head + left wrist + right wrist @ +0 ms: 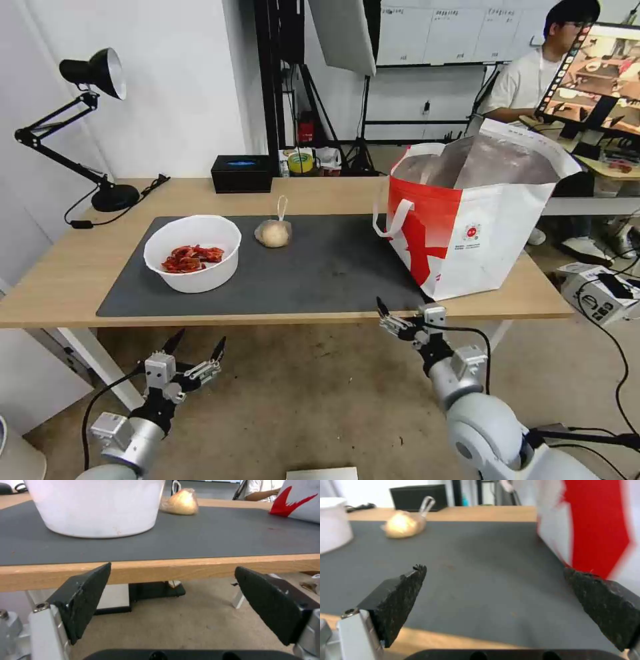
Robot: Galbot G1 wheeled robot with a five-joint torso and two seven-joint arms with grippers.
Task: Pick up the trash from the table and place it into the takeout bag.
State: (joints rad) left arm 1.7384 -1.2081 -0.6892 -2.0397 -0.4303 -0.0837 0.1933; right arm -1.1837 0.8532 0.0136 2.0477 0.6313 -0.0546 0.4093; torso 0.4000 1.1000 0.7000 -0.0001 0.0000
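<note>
Head view shows the long wooden counter (60, 280) with a big dark mat (320, 273) on top. On the robot's right end of the mat stands the big red-and-white bag (467, 233), open at the top and shiny silver inside. On the left part of the mat sits a white bowl (193, 253) with red scraps (190, 259) in it. Just beside the bowl, toward the middle, lies a small knotted clear bag (273, 232) with a beige lump inside. The bowl and the small bag are the trash on the counter.

Both arms hang low in front of the counter edge. The left gripper (195, 352) is below the bowl with its jaws wide apart and holding nothing. The right gripper (387, 319) is up at the counter edge near the big bag. Its jaws are wide apart and empty too.

No trash is held yet, so the step looks like reaching for a piece. To do it well, a gripper should probably come up over the edge first, then close gently on the knot of the small bag or on the bowl's rim, keeping the bowl level so scraps stay in.

Left wrist view shows the bowl's smooth side from low down. From there the scraps inside are hidden. Right wrist view shows the small bag well apart from the big bag's side.
</note>
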